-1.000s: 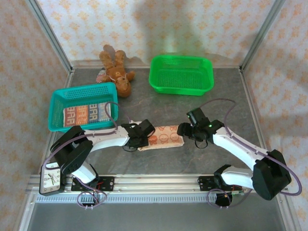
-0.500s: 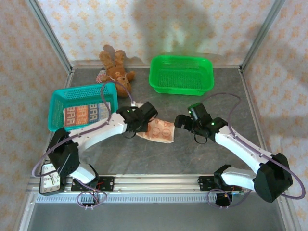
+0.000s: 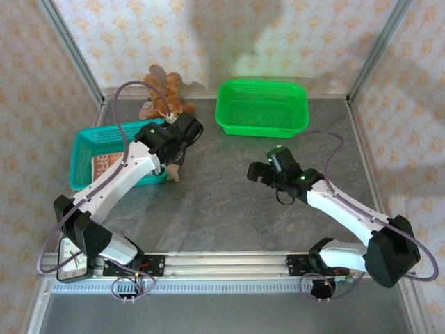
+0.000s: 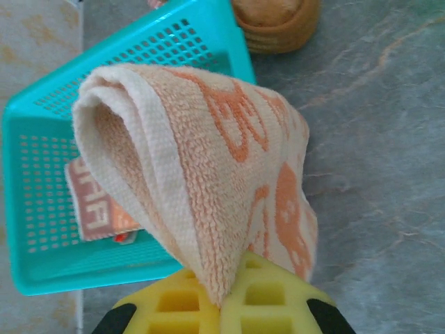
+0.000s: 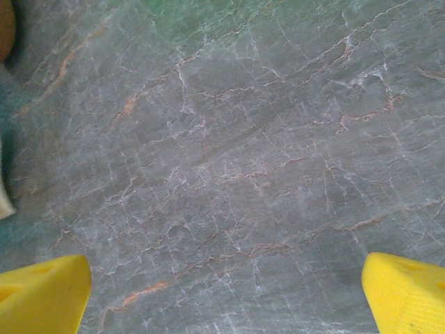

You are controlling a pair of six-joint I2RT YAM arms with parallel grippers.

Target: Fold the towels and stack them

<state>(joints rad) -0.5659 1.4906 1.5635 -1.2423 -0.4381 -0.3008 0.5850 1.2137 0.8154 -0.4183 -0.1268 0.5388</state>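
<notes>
Left tool (image 4: 221, 296): pinching a folded orange-and-cream towel (image 4: 208, 160), held aloft at the right rim of the teal basket (image 4: 42, 278). A second printed towel (image 4: 94, 205) lies flat inside that basket. Right tool (image 5: 222, 292): fingers spread wide, hovering over the grey marbled counter (image 5: 229, 160), well apart from the basket.

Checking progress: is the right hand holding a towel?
No, the right hand is open, with grey table showing between its fingers.

High rear overview, close wrist views down onto table (image 3: 222, 209)
</notes>
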